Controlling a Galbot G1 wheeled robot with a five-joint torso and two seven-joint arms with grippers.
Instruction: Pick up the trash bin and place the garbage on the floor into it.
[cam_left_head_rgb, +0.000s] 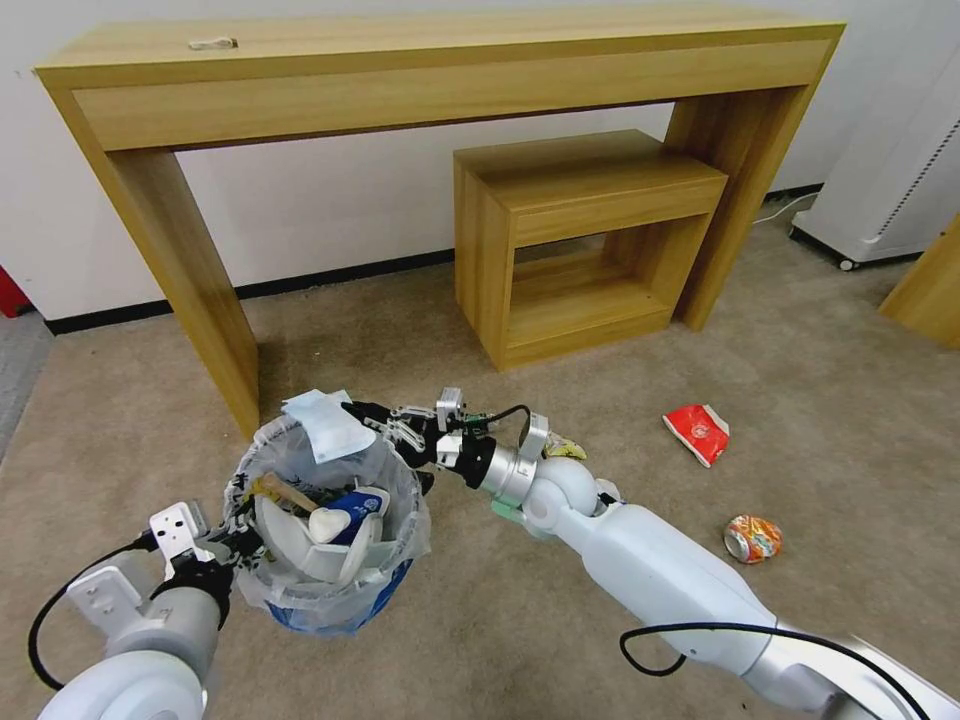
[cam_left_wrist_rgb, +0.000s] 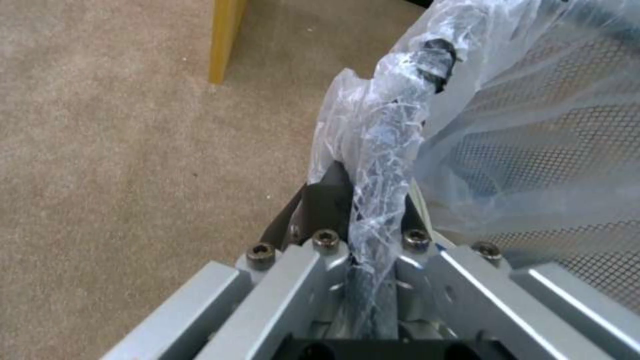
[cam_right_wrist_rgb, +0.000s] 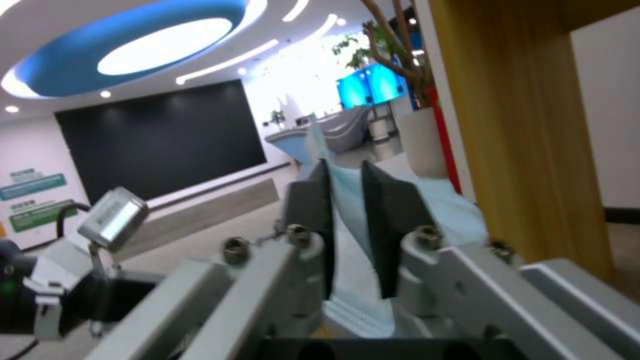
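The blue trash bin (cam_left_head_rgb: 330, 590) with its whitish bag liner is in front of me on the left; my left gripper (cam_left_head_rgb: 232, 540) is shut on its left rim. In the left wrist view the left gripper (cam_left_wrist_rgb: 365, 186) clamps the liner-wrapped rim beside the mesh wall (cam_left_wrist_rgb: 553, 150). My right gripper (cam_left_head_rgb: 368, 414) is opening to release a pale-blue mask (cam_left_head_rgb: 322, 422) over the bin's far rim; the right wrist view shows the mask (cam_right_wrist_rgb: 443, 212) still between the fingers (cam_right_wrist_rgb: 383, 200). A white slipper (cam_left_head_rgb: 300, 545), a wooden stick (cam_left_head_rgb: 285, 490) and a blue-white cup (cam_left_head_rgb: 358, 505) lie inside. On the floor (cam_left_head_rgb: 600, 380) lie a red wrapper (cam_left_head_rgb: 697, 432) and an orange can (cam_left_head_rgb: 752, 538).
A tall wooden desk (cam_left_head_rgb: 420, 60) stands ahead, its left leg (cam_left_head_rgb: 195, 290) just behind the bin. A low wooden side table (cam_left_head_rgb: 580, 240) sits under it. A white appliance (cam_left_head_rgb: 890, 170) is at the far right. A yellowish scrap (cam_left_head_rgb: 566, 450) lies by my right wrist.
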